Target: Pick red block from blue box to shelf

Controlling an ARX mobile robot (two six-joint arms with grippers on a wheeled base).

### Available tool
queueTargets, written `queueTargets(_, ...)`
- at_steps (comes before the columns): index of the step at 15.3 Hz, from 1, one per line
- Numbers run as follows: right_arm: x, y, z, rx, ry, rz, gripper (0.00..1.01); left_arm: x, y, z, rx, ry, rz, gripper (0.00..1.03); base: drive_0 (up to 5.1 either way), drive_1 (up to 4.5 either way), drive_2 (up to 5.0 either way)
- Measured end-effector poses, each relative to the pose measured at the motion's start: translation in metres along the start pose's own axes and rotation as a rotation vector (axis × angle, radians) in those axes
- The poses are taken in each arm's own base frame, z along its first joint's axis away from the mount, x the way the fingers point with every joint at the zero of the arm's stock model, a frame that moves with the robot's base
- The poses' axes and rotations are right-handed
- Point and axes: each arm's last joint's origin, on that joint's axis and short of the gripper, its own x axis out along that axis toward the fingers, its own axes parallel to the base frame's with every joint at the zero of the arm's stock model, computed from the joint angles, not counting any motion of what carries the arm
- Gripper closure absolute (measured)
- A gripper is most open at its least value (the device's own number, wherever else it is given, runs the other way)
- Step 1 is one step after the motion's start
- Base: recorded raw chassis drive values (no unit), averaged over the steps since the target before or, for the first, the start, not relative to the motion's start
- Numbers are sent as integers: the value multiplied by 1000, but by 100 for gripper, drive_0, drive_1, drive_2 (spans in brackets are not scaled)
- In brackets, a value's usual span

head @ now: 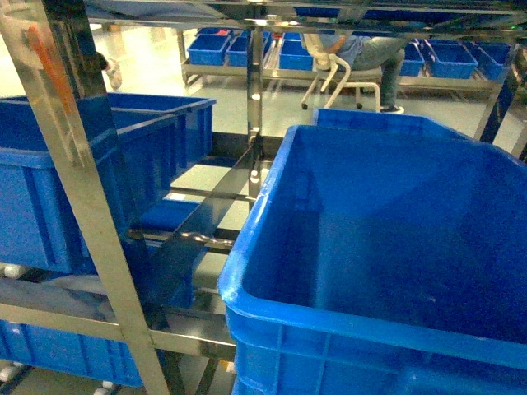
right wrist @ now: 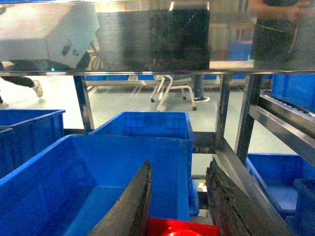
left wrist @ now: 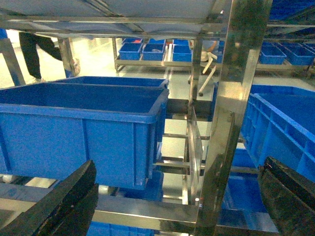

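In the right wrist view the red block (right wrist: pixel 183 227) sits at the bottom edge, gripped between the two dark fingers of my right gripper (right wrist: pixel 179 165). That gripper hangs inside the shelf (right wrist: pixel 230 105), over the right rim of a deep blue crate (right wrist: pixel 88 172). In the left wrist view my left gripper (left wrist: pixel 179 164) is wide open and holds nothing. It faces a shiny upright of the shelf (left wrist: pixel 231 113). The head view shows the shelf (head: pixel 99 222) but neither gripper. The red block is out of view there.
Deep blue ribbed crates stand on the shelf at left (head: pixel 74 164) and near right (head: pixel 387 247). A mirror-like panel (right wrist: pixel 152 34) spans overhead. Beyond the shelf are a seated person (head: pixel 370 53), a white chair (head: pixel 342 82) and a low rack of crates (head: pixel 247 49).
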Motion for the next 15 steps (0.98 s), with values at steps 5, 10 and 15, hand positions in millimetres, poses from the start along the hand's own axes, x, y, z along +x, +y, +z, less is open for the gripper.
queueTargets(5,0,0,0,0,0,0,73,0,0,0,0,0,0,5,-160,-160,-160)
queueTargets(10,0,0,0,0,0,0,73,0,0,0,0,0,0,5,-160,-160,-160)
queueTargets(15,0,0,-6,14,62,21,73,0,0,0,0,0,0,5,-96,-96,-96)
